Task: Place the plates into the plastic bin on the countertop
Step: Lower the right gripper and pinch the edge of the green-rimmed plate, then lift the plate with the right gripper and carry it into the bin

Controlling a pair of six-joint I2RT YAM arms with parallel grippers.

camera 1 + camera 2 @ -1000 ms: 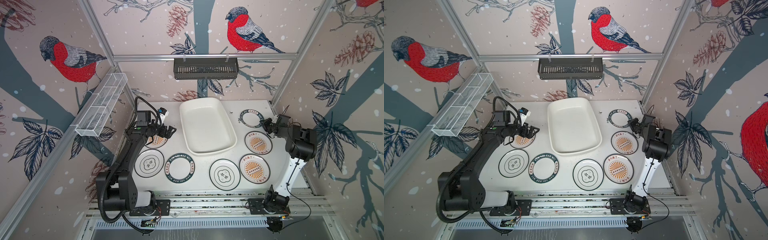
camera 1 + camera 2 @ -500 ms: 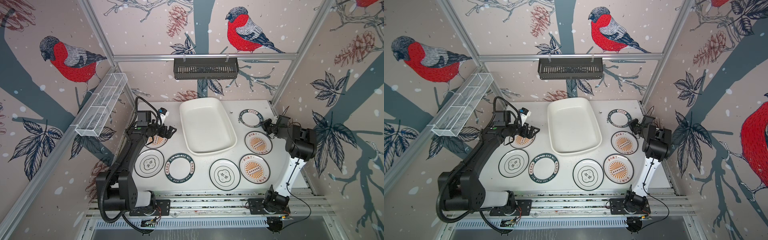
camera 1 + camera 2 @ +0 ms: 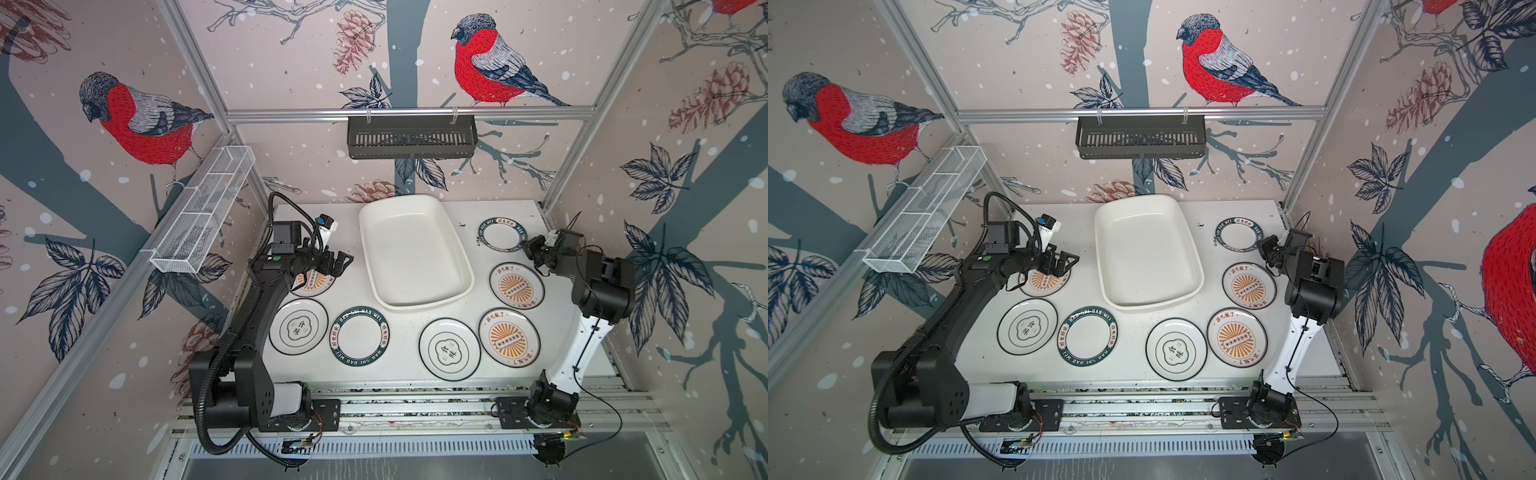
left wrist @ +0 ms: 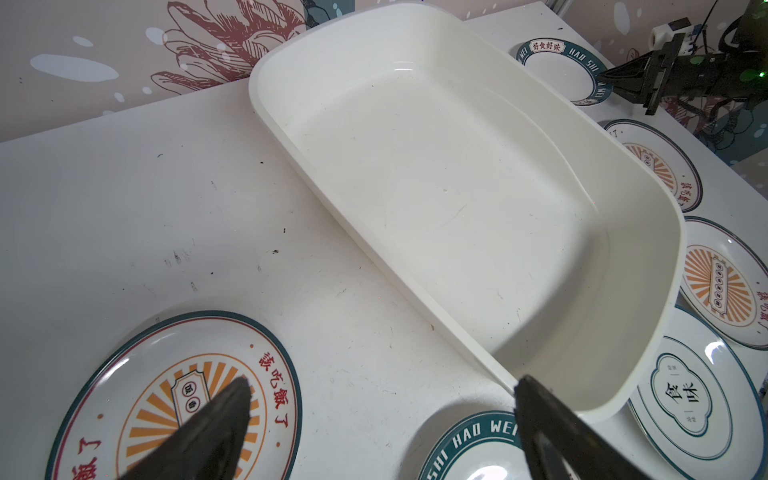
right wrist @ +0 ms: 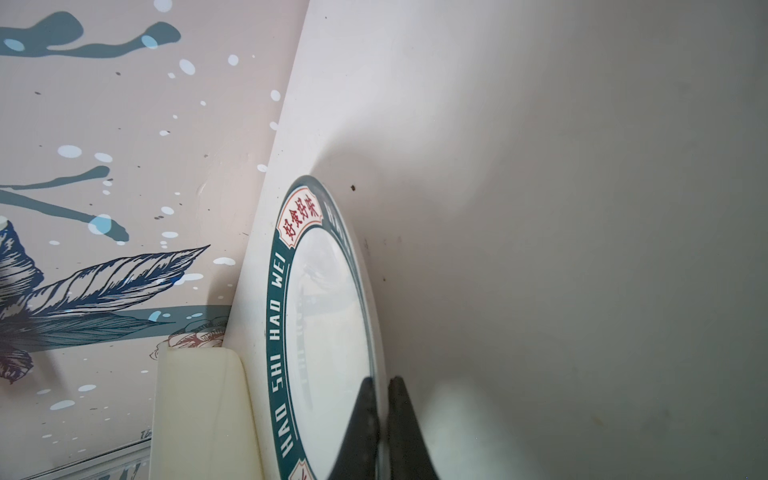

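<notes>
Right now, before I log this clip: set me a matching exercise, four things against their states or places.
Things:
1. left gripper
2. right gripper
3. bin
4. rack

States or places:
a. hangs from the back rail
b. shut on the rim of a lettered plate
c. empty
d. open, by a sunburst plate

Pairs: 1-d, 2-b, 3-c, 4-a.

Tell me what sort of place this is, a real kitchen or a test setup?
Probably a robot test cell, not a kitchen: two robot arms bolted to aluminium rails, bird-print wall panels, and plates laid around a plastic bin.
</notes>
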